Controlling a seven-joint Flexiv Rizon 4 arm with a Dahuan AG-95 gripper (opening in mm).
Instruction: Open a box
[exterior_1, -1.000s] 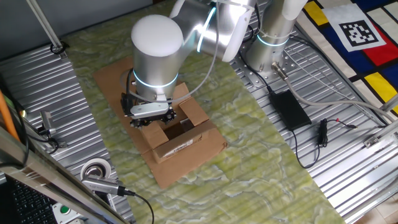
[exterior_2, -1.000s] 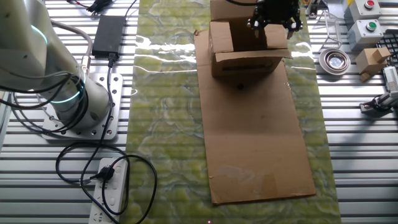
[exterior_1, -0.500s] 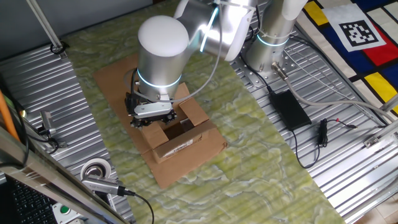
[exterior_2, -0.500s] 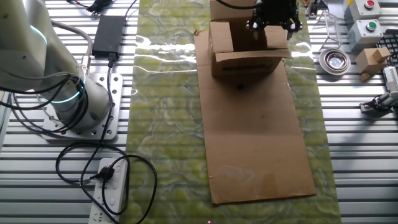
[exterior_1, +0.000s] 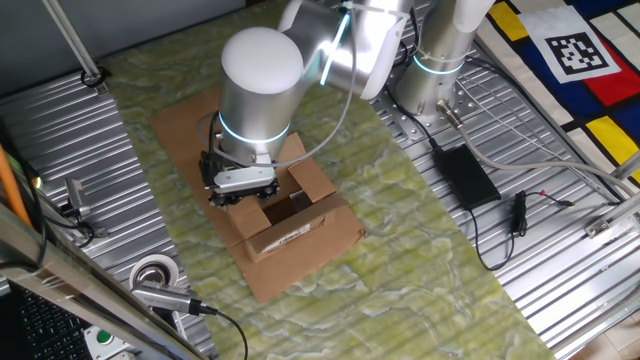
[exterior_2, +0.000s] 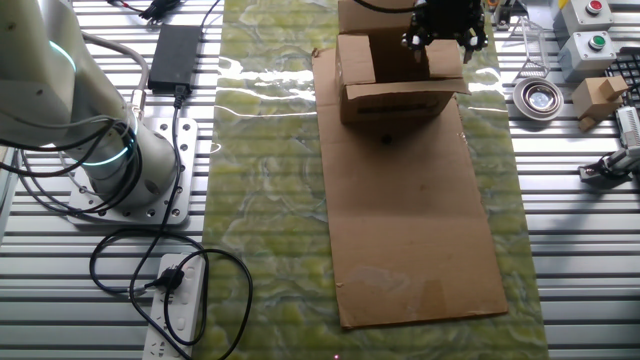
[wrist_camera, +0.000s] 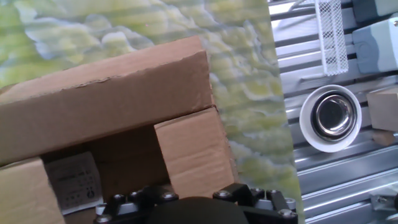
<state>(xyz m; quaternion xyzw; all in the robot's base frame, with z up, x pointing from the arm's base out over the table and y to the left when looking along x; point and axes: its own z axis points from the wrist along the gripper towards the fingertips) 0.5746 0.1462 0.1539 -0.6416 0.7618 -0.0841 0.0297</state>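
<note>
a: hand view first, what do you get?

b: i get mostly the box (wrist_camera: 118, 99), its flaps turned up, the inside dark, and a white printed slip (wrist_camera: 74, 180) lying in it. i can't make out the gripper's fingertips there, only a black housing along the bottom edge

a: start from the big stuff

b: green marbled mat (exterior_1: 420, 270) over the ribbed metal table (exterior_2: 580, 250). on the mat lies the large cardboard sheet (exterior_2: 410, 220), and the box (exterior_2: 395, 75) sits at one end of it, top open, flaps standing. in one fixed view i see the box (exterior_1: 290, 215) with its white label (exterior_1: 290, 237) on the side facing the camera

a: and the arm?

b: arm (exterior_1: 262, 75) is bent over the box, and the gripper (exterior_1: 240, 188) hangs at one raised flap. from the other fixed view the gripper (exterior_2: 445, 25) is above the far side of the box. whether the fingers are spread or pinched on the flap, i cannot tell

a: anything smaller nearby?

b: nested bowls (exterior_2: 540, 96) on the table beside the mat, black power brick (exterior_2: 175, 52) near the arm's base, and a white power strip (exterior_2: 178, 310)
</note>
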